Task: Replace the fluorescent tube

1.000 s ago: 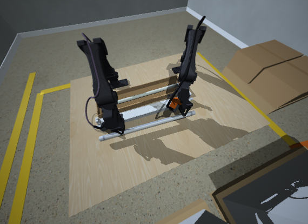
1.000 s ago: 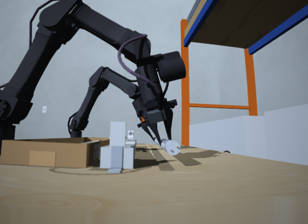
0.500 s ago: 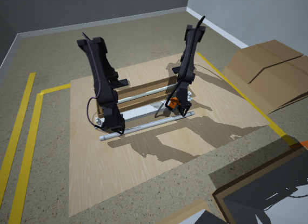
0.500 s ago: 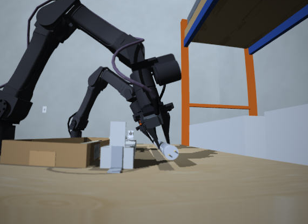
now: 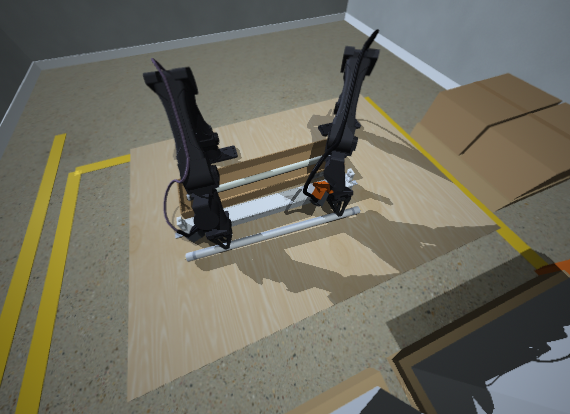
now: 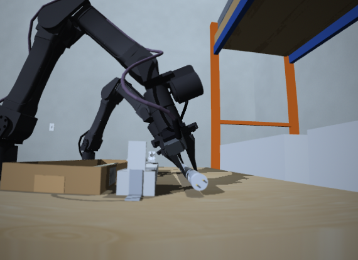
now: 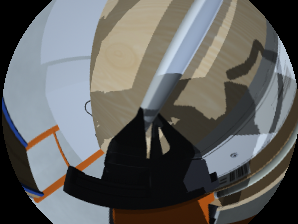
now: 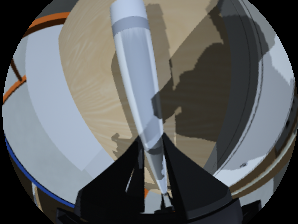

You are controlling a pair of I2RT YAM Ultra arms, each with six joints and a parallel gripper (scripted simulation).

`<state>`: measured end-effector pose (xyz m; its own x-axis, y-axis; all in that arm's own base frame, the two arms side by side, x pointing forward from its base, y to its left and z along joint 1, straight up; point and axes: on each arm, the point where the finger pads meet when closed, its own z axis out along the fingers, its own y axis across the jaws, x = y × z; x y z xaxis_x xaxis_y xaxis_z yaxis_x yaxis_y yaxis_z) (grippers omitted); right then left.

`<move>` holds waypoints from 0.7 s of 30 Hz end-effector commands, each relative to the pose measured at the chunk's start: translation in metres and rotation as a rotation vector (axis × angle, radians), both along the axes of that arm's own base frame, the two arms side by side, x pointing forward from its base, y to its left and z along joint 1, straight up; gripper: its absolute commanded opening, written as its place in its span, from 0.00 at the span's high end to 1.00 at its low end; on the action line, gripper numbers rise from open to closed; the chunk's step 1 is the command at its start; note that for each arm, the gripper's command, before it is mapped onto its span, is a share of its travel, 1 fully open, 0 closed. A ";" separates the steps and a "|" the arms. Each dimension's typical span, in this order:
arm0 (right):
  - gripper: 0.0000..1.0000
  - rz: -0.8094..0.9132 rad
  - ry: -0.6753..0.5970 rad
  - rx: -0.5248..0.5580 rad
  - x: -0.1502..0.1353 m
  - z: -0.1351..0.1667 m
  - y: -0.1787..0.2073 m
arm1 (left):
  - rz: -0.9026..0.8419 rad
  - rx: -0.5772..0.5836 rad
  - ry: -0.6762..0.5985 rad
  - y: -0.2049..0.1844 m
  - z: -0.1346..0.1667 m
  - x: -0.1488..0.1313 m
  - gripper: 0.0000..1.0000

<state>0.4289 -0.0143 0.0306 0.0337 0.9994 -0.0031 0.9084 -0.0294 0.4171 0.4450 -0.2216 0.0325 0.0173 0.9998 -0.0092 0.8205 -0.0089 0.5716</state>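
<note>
White LED tube [image 5: 280, 232] [image 6: 198, 181] [image 7: 184, 45] [image 8: 137, 75] gripped by left jaws [image 5: 341, 213] and right jaws [image 5: 226, 246] [image 6: 189, 171]; installation in hand. Next: level carry to lampholders (both ends together, white side up).

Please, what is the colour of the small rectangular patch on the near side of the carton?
Light tan, paler than the brown carton around it; best seen in the exterior view.

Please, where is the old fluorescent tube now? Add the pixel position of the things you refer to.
In the top view, the old fluorescent tube [image 5: 270, 173] lies lengthwise within the open carton [image 5: 272, 158] [image 6: 19, 178], behind the light fixture [image 5: 265, 209] [image 6: 136, 179] and between the two arms.
</note>
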 end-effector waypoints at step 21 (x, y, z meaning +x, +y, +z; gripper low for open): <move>0.89 0.005 -0.160 -0.035 0.007 0.000 -0.001 | 0.015 -0.037 -0.217 -0.003 0.011 0.011 0.89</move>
<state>0.4284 -0.0145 0.0209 0.0350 0.9994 -0.0074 0.8522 -0.0260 0.5226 0.4435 -0.2218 0.0205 0.0187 0.9998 -0.0117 0.7474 -0.0062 0.6644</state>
